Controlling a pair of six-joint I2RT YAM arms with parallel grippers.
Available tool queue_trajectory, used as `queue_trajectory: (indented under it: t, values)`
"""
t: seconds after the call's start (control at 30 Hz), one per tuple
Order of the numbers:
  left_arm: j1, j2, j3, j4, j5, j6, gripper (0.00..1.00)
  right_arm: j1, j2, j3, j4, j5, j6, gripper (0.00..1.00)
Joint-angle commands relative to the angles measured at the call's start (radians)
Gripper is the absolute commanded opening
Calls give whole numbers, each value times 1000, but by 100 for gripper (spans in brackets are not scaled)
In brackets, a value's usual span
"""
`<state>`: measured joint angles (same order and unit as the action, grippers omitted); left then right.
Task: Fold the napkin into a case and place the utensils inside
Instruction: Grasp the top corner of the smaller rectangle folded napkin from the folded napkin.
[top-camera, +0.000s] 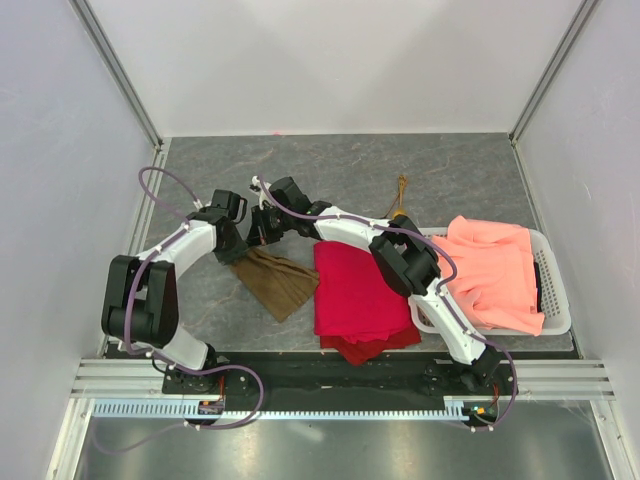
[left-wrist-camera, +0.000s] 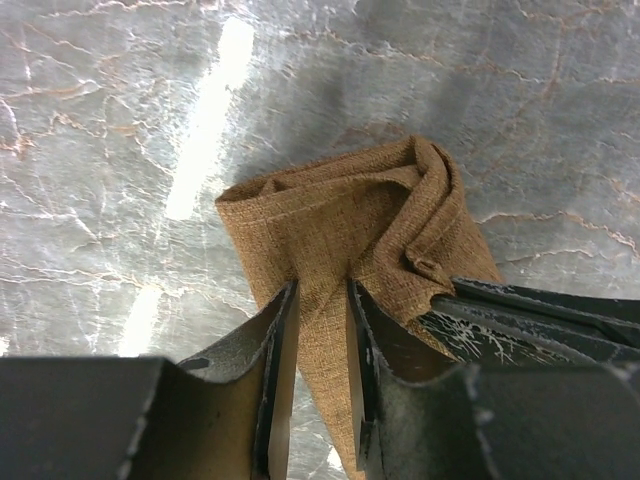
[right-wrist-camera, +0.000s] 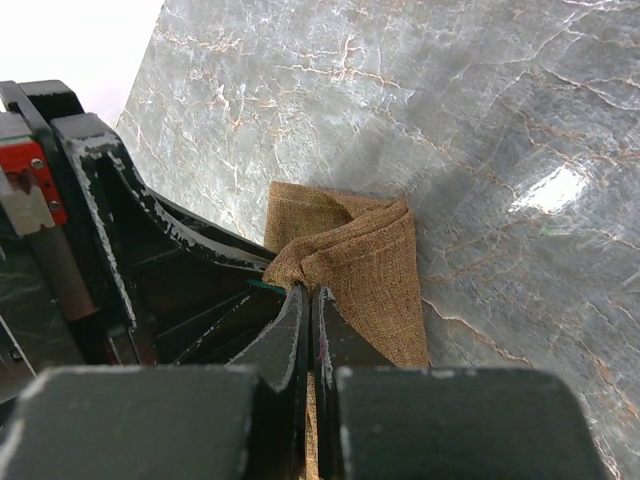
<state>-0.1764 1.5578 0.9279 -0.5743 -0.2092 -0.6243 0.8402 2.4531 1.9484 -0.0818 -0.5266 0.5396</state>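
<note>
The olive-brown napkin (top-camera: 280, 285) lies bunched on the grey stone table, left of centre. Both grippers meet at its far corner. In the left wrist view my left gripper (left-wrist-camera: 320, 290) has its jaws apart, with a fold of the napkin (left-wrist-camera: 340, 220) running between them. My right gripper (right-wrist-camera: 308, 295) is shut on a pinched edge of the napkin (right-wrist-camera: 370, 260), and the cloth rises in a rolled fold just beyond its tips. The gold utensils (top-camera: 402, 190) lie further back on the table, near the basket's far corner. No folded case shows.
A bright red cloth (top-camera: 355, 290) lies right of the napkin. A salmon-orange cloth (top-camera: 495, 270) fills the white plastic basket (top-camera: 555, 300) at the right. White walls close in the table on three sides.
</note>
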Motion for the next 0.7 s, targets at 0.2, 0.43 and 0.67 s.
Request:
queue_trajectory:
  t: [0.2,0.43,0.67]
  values:
    - [-3,35,48,7,-33,6,27,-3,-65,-20,25,-24,2,0]
    - [-2,-7,46,19,-10,20,8,-3,-80,-39,16,-18,-10,0]
    - [29,-38,16,27,62,15,5,0,-100,-60,-41,-15,-76,0]
